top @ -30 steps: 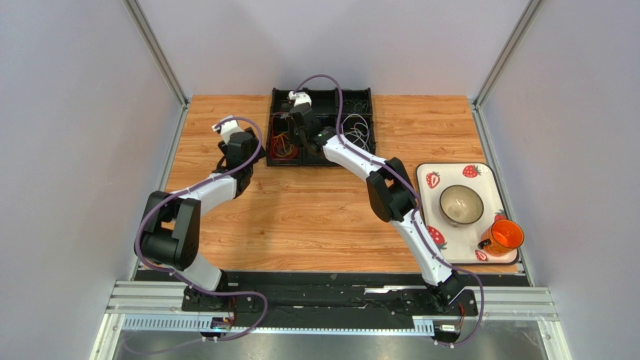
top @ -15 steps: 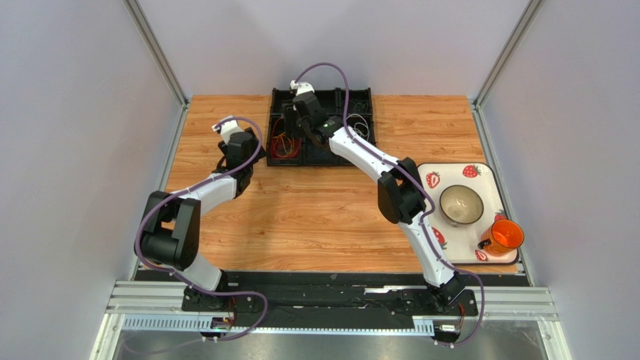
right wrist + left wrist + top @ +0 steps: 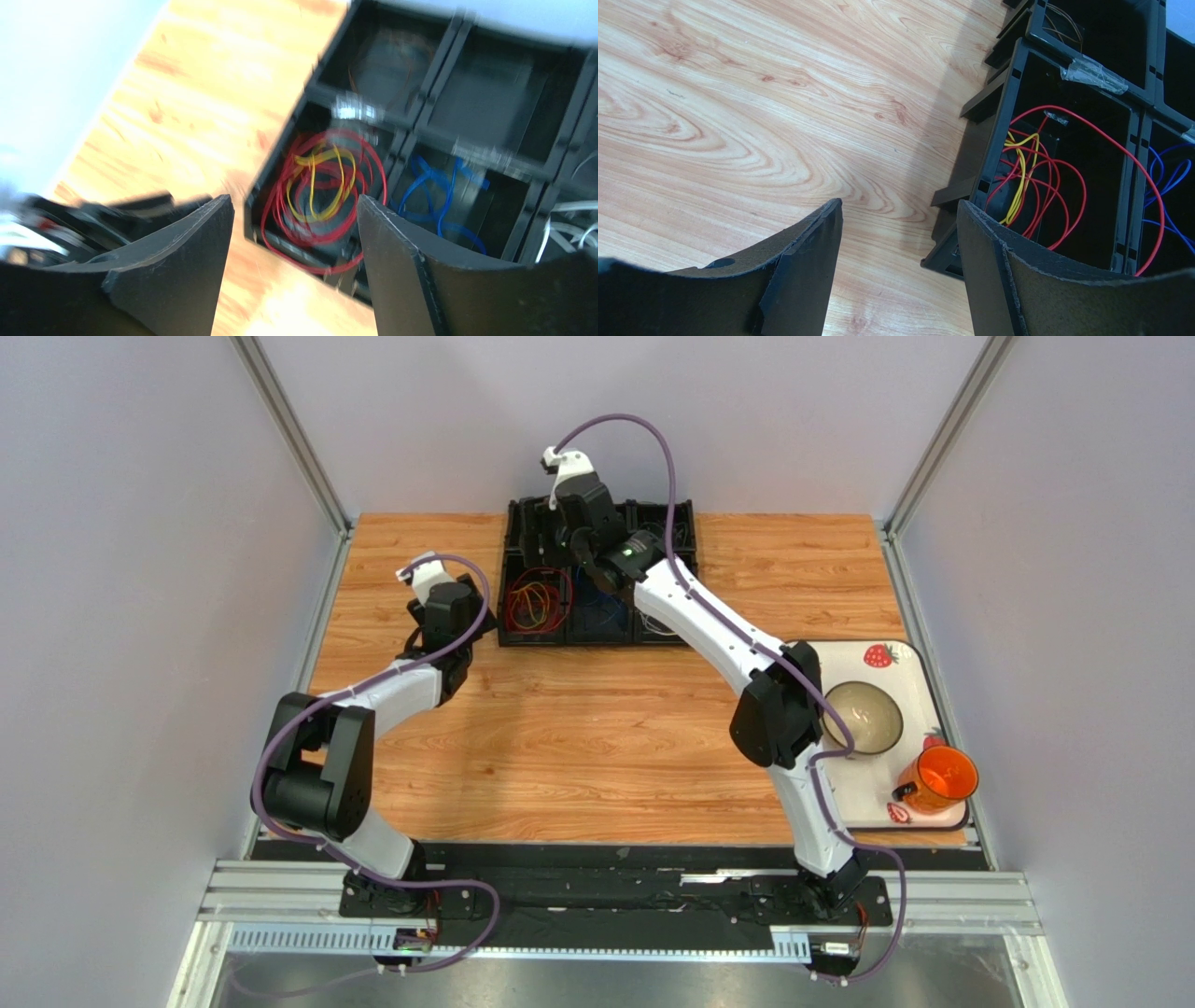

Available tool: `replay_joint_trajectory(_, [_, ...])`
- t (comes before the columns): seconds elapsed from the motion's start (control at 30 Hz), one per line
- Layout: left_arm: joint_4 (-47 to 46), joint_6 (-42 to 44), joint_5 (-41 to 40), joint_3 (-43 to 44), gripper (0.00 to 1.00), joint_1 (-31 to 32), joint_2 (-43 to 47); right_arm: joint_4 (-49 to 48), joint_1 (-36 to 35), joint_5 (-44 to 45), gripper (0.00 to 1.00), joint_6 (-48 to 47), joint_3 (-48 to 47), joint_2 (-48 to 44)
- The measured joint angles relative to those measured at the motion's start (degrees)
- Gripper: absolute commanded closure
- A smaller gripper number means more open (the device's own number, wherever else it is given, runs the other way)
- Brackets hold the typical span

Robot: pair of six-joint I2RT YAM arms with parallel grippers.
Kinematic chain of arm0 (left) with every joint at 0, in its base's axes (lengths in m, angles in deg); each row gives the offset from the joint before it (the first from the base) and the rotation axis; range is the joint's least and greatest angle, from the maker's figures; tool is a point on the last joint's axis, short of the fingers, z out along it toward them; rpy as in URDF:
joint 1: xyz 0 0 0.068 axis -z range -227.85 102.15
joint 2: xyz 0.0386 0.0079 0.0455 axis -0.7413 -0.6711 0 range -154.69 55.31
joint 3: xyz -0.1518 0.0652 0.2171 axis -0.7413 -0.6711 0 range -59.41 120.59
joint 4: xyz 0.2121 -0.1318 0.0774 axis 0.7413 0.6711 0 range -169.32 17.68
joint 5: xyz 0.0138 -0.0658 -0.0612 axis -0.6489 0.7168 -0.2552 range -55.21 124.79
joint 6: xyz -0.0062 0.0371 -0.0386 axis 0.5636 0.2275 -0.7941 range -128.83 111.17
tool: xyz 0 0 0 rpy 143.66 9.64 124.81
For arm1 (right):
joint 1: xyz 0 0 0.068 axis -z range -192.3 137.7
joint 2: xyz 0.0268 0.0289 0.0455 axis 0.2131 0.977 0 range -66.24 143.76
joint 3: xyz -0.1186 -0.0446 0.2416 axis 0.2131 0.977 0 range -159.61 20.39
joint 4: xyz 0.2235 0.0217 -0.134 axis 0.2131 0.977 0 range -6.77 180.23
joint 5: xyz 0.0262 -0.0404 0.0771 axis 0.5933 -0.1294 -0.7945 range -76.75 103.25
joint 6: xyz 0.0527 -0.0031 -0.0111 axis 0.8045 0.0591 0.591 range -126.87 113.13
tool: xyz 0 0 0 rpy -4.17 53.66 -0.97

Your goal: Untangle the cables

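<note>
**Top view.** I see the black compartment tray (image 3: 508, 574) at 12 o'clock on the wooden table (image 3: 589, 742). The cables (image 3: 533, 609) lie inside it, sorted by compartment.

- **Near-left compartment, at the tray's 8 o'clock:** red cables (image 3: 326, 234) are looped together with a yellow cable (image 3: 312, 168).
- **Next compartment, toward 3 o'clock:** blue cables (image 3: 435, 189).
- **Farther toward 3 o'clock:** white cables (image 3: 572, 238), partly hidden by the right arm.

**Left gripper** (image 3: 899, 210). Its jaws stand well apart with nothing between them. It is over bare wood, just at 9 o'clock of the tray's wall.

**Right gripper** (image 3: 295, 201). Its jaws are likewise spread and grip nothing. I see it raised above the left part of the tray, though its wrist view is blurred.

**Other items.** At 3 to 4 o'clock on the table sits a strawberry-patterned plate (image 3: 912, 679). It carries a bowl (image 3: 860, 717) and an orange cup (image 3: 947, 774).
</note>
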Motion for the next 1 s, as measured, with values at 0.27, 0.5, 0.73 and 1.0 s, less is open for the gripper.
replay_joint_trajectory(0.27, [-1.2, 0.0, 0.7, -0.7, 0.29, 0.0, 0.0, -6.5, -0.5, 4.9, 0.32, -0.3, 20.5, -10.4])
replay_joint_trajectory(0.5, [-2.6, 0.5, 2.9, -5.0, 0.24, 0.6, 3.3, -7.1, -0.6, 10.1, 0.31, 2.3, 43.4, -22.4])
replay_joint_trajectory(0.73, [2.0, 3.0, 3.2, -6.3, 0.21, 5.0, 14.7, -8.3, -0.7, 11.2, 0.30, 4.3, 56.5, -34.2])
replay_joint_trajectory(1.0, [13.2, 6.2, 1.7, -6.4, 0.29, 6.1, 32.9, -16.1, -2.4, 12.1, 0.23, 7.8, 72.9, -43.6])
